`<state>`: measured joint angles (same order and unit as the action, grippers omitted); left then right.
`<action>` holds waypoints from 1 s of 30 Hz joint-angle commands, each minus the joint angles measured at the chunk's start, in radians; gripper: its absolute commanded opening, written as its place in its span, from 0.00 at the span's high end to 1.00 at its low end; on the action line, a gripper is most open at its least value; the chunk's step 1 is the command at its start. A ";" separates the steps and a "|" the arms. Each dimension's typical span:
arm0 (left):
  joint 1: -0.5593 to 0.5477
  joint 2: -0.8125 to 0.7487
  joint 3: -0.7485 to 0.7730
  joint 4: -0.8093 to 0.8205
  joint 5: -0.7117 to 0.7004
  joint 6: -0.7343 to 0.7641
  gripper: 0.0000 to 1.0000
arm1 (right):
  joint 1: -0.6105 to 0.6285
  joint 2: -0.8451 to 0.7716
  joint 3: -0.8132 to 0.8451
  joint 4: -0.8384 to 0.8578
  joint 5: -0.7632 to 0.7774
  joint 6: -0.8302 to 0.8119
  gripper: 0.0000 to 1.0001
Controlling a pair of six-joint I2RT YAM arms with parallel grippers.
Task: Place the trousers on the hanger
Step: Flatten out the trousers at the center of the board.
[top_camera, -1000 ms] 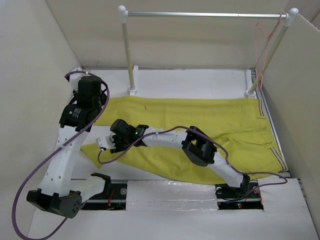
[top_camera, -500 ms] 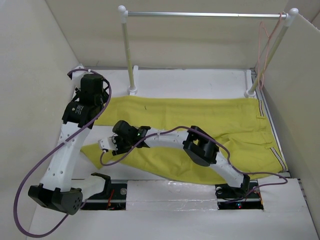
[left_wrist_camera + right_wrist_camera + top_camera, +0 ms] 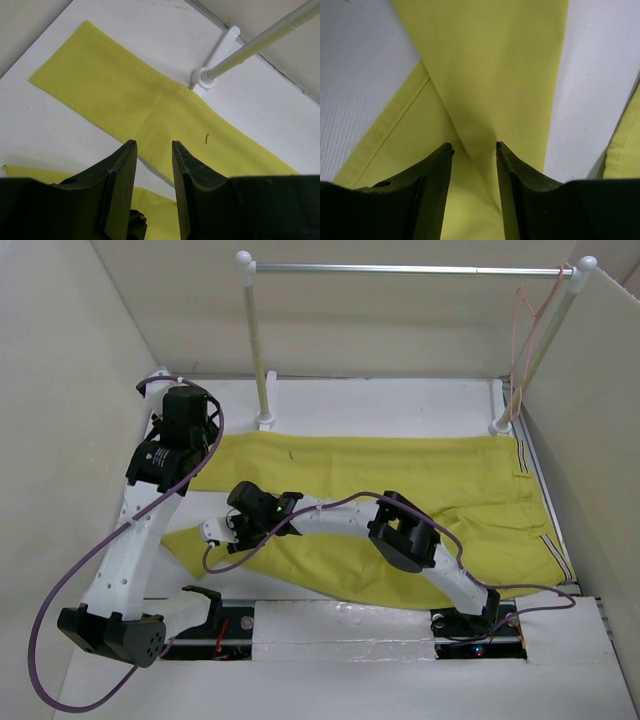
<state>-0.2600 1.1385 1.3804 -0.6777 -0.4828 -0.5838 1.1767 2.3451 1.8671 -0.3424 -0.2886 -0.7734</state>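
I have my right claw [image 3: 474,150], jaws apart and empty, just above one leg of the long bright yellow cloth trousers [image 3: 430,480], probably ready for a pinch. My left claw [image 3: 154,150], likewise parted, hangs over the other leg. The thin pale pink wire hanger [image 3: 514,340] dangles well right of both.

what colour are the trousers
The trousers are bright yellow, which shows best in the top external view.

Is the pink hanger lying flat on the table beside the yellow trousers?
No, the hanger hangs from the right end of the silver rail, up above the trousers.
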 commanded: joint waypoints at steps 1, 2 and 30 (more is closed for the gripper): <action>0.004 -0.006 -0.012 0.027 -0.008 0.007 0.70 | -0.006 -0.006 0.012 -0.008 -0.020 0.017 0.55; 0.004 -0.005 -0.014 0.027 -0.010 0.007 0.70 | -0.006 -0.001 0.012 -0.004 -0.014 0.020 0.55; 0.004 -0.019 -0.037 0.021 -0.053 -0.005 0.72 | -0.104 -0.014 0.104 0.230 0.169 0.454 1.00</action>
<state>-0.2600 1.1378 1.3479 -0.6708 -0.4911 -0.5842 1.1267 2.3562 1.8767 -0.2054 -0.1905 -0.4366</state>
